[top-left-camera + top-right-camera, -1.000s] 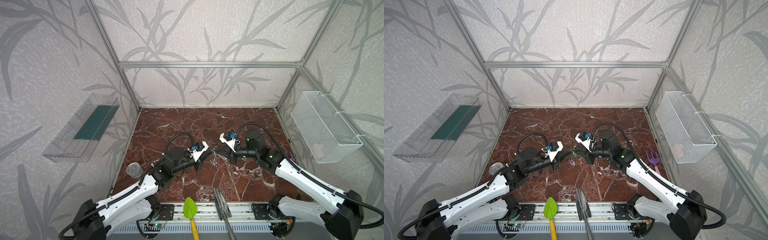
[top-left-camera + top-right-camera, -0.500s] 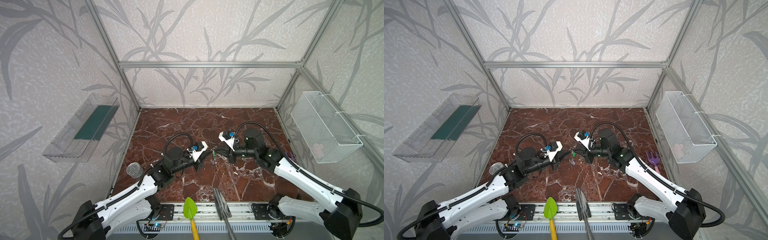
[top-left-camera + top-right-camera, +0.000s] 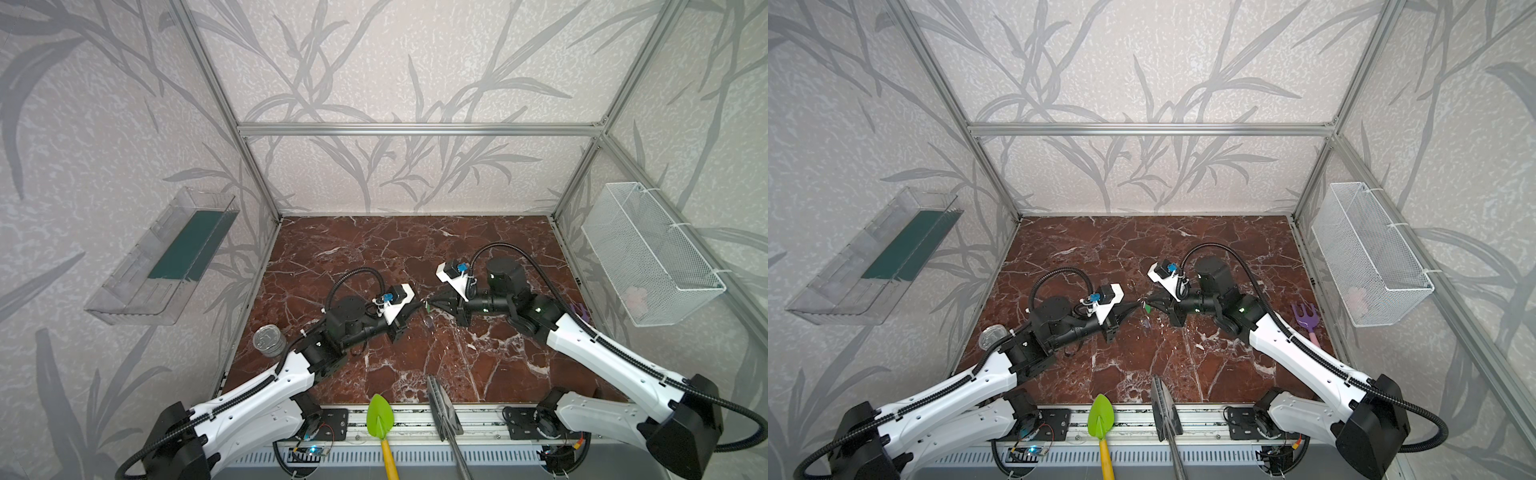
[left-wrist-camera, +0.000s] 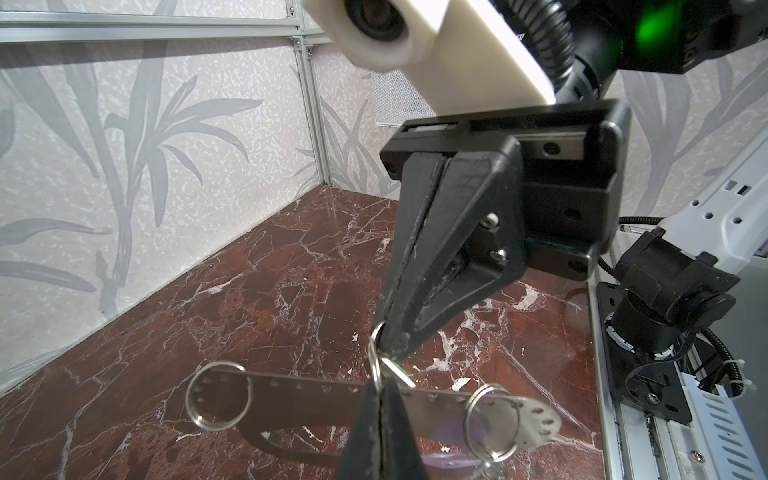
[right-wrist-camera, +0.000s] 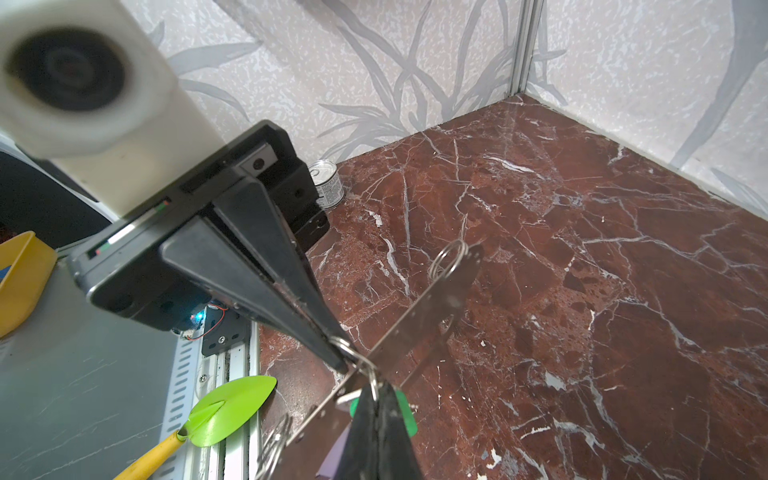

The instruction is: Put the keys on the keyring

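Threading is in hand above the red-brown marble bench (image 3: 374, 257), where both arms meet tip to tip. The left jaws are closed on the flat, grey, hole-punched metal keyring (image 4: 299, 399), pinching it about midway along its length and holding it clear of the bench. The right jaws, directly opposite and all but touching them, are shut on the bright green plastic head of a small silver key (image 5: 406, 413). This green key sits right at the right jaws' tips against a thin silver split ring (image 4: 375, 357), which hangs through the keyring between the two sets of jaws. A lilac key (image 4: 451, 460), its pale plastic head only partly in view, dangles below the left jaws from a larger split ring (image 4: 492, 419) at one end of the keyring, and appears to be already on. A third split ring (image 4: 218, 395) at the far end carries nothing. Whether the green key's hole has caught the coil of the middle ring cannot be told from these views. The next move appears to call for the left jaws to keep the keyring steady while the right jaws work the key round the ring's coil in small turns. Both grips will need to stay firm, as thin metal may slip or twist. A round silver tin can (image 5: 328, 183) stands well behind the left jaws, away from the work.
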`<control>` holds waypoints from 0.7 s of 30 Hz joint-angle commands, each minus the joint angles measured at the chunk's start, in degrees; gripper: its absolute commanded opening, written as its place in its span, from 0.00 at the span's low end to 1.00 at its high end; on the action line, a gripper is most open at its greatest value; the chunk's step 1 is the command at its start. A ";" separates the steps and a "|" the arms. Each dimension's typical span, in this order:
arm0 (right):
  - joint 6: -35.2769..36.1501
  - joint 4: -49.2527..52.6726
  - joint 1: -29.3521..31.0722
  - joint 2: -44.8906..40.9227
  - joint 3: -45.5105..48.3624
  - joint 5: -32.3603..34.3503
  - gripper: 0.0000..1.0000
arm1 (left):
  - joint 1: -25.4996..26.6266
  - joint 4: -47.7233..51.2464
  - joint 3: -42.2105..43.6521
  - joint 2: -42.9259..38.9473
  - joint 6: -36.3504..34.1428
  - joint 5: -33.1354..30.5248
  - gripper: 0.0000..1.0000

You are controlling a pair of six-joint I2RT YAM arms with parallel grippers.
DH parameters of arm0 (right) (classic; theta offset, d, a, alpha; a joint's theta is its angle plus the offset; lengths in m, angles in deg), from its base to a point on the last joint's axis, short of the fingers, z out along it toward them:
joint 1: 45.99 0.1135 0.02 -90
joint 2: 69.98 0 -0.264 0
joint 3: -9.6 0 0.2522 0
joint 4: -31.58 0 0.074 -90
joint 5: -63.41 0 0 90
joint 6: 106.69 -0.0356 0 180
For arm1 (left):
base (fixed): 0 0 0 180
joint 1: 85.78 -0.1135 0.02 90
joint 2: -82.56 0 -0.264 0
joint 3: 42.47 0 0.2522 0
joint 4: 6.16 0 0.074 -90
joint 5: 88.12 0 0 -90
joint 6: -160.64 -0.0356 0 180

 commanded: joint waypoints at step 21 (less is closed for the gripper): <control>-9.82 2.07 -1.15 1.30 -2.67 1.81 0.00 | 0.84 -11.58 2.97 -3.33 -1.05 2.39 0.00</control>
